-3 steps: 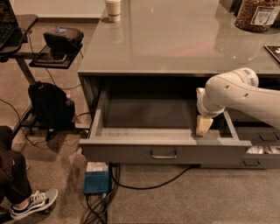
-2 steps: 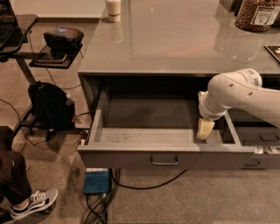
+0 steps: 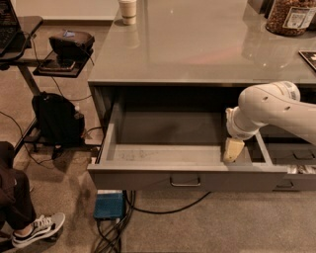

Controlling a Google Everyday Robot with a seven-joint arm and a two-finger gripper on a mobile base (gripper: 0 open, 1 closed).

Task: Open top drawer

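Observation:
The top drawer [image 3: 148, 175] is a wide grey metal drawer under the grey counter. It stands pulled far out, with its scuffed pale floor [image 3: 163, 153] bare and a small loop handle [image 3: 185, 182] at the middle of its front. My white arm comes in from the right. My gripper [image 3: 232, 149] points down into the drawer's right end, just behind the front panel and beside the right side wall.
A grey countertop [image 3: 197, 44] holds a paper cup [image 3: 128, 11] and a jar [image 3: 291, 17]. Narrower drawers [image 3: 291, 170] sit to the right. A blue box [image 3: 108, 205] and cables lie on the carpet below. A black backpack [image 3: 58, 118], a side stand and a person's shoe [image 3: 37, 230] are at left.
The drawer has slid further out toward the camera, and my gripper has moved forward with it inside the drawer's right end.

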